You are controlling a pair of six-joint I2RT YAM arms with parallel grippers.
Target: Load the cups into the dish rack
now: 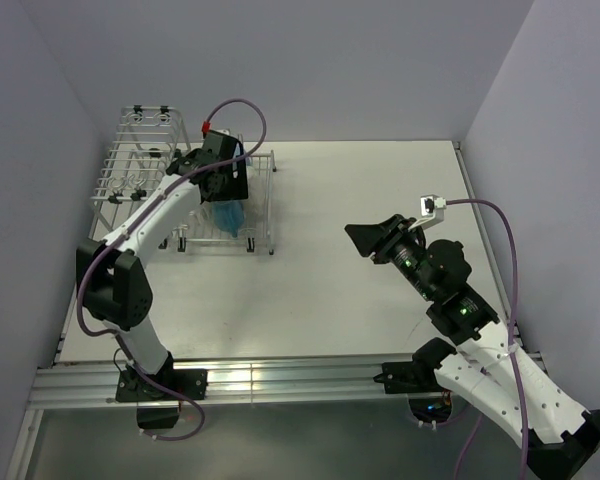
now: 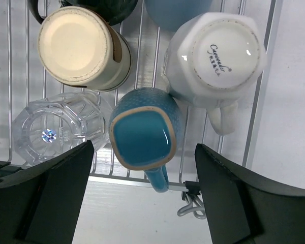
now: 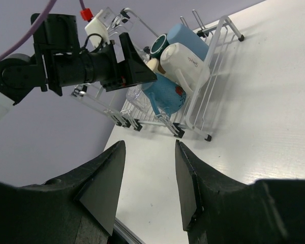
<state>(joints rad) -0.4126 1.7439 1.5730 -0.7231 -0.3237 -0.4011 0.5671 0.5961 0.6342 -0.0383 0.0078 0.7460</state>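
The dish rack stands at the back left, and several cups sit upside down on its grid. In the left wrist view these are a cream mug, a white mug, a clear glass and a blue mug, whose handle hangs over the front rail. My left gripper hovers just above the blue mug, open wide, with both fingers off it. A dark teal mug and a blue tumbler sit further back. My right gripper is open over bare table and holds nothing.
The rack's wire rail and a spring clip lie right under my left fingers. The taller basket section is at the rack's far end. Purple walls close in on the left, back and right. White table spreads between rack and right arm.
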